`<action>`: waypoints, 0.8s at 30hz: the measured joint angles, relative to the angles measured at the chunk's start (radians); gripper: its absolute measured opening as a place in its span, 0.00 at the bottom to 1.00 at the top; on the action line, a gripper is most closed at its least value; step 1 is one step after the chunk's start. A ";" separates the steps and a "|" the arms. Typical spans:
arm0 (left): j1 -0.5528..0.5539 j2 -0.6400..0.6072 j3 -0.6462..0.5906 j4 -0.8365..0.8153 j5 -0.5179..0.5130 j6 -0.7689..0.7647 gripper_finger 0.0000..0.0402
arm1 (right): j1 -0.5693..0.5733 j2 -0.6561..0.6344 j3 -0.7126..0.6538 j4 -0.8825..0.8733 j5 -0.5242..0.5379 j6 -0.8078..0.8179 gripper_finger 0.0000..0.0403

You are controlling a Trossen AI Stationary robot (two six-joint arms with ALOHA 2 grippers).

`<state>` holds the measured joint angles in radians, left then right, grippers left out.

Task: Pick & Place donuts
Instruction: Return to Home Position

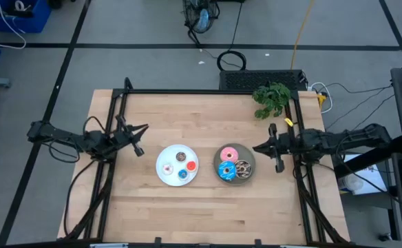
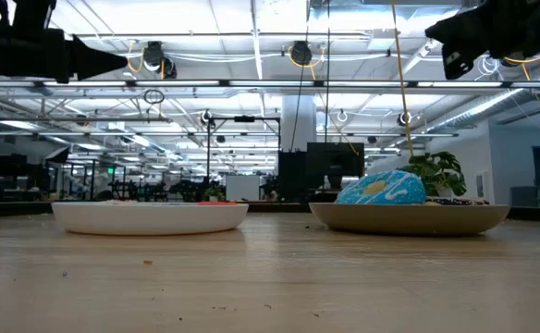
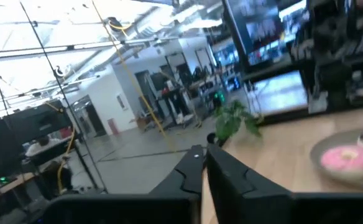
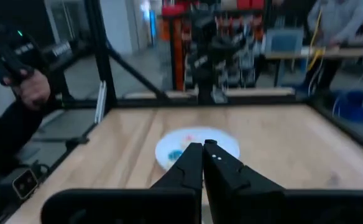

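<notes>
A white plate (image 1: 161, 173) at the table's middle carries four small donuts: brown (image 1: 181, 156), white (image 1: 167, 167), red (image 1: 191, 165) and blue (image 1: 182, 175). To its right, a grey plate (image 1: 251, 158) holds the pink donut (image 1: 228, 153), the blue sprinkled donut (image 1: 226, 170) and the chocolate sprinkled donut (image 1: 243, 167). My left gripper (image 1: 138, 140) hovers left of the white plate, shut and empty. My right gripper (image 1: 259, 147) hovers just right of the grey plate, also shut and empty. In the low view both arms are high above the table, and the blue sprinkled donut (image 2: 381, 188) rises above the grey plate's rim (image 2: 409, 217).
A green plant (image 1: 272, 97) lies near the table's far right corner, with a small yellow item (image 1: 288, 122) near the right arm. A black frame (image 1: 111, 110) borders the table. Beyond the table's near side, a person's hand (image 4: 32, 87) holds a device.
</notes>
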<state>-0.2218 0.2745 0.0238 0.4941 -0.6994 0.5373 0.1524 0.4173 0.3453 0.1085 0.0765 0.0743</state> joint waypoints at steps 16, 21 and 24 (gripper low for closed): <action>0.018 0.000 0.000 0.019 0.294 -0.116 0.01 | 0.000 -0.283 -0.243 0.046 0.005 -0.048 0.00; 0.092 0.016 0.000 -0.016 0.343 -0.271 0.01 | 0.000 -0.300 -0.287 0.104 0.016 -0.048 0.00; 0.138 0.039 -0.011 -0.038 0.378 -0.315 0.02 | 0.000 -0.301 -0.296 0.098 0.016 -0.073 0.00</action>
<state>-0.0842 0.3134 0.0130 0.4563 -0.3209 0.2222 0.1520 0.1158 0.0494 0.2061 0.0929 0.0014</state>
